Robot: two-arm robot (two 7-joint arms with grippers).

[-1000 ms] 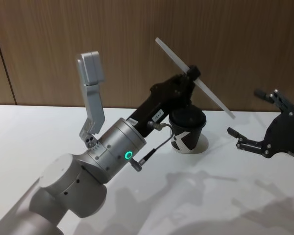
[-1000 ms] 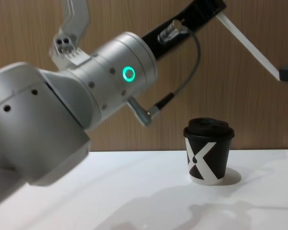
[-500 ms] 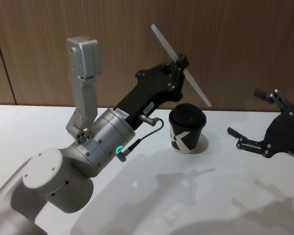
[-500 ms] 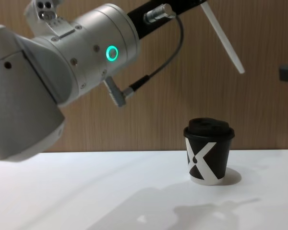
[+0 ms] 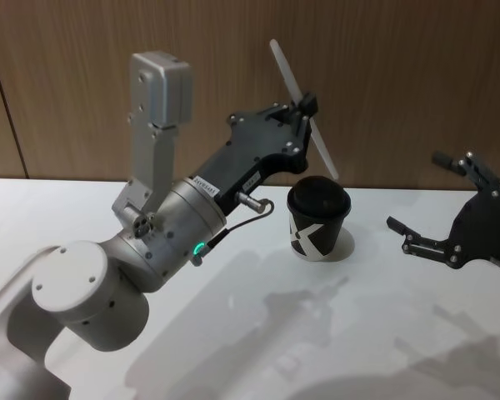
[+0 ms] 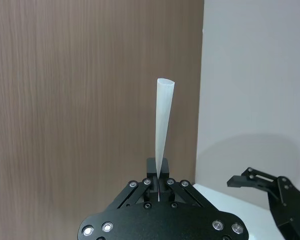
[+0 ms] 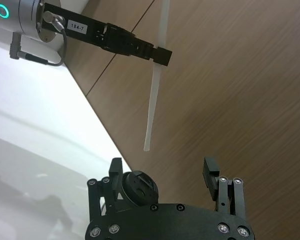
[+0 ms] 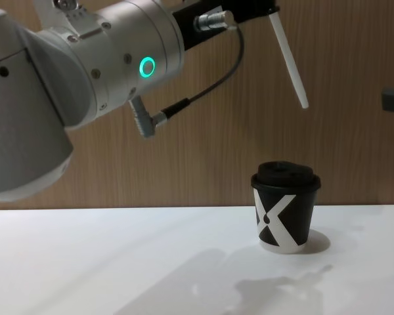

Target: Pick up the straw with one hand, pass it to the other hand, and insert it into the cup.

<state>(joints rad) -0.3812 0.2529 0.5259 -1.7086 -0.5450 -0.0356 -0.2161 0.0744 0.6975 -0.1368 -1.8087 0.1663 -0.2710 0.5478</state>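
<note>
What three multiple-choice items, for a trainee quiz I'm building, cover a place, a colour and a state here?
1. Relative to the cup, the straw's lower end is: A inside it; B in the air above it; C lying beside it.
2. The cup's mark is: A white; B red; C green.
3. The right gripper's fingers are: A open; B shut on the straw; C shut on the cup.
B: the left gripper holds the straw clear of the cup. A: a white X. A: fingers spread, empty.
</note>
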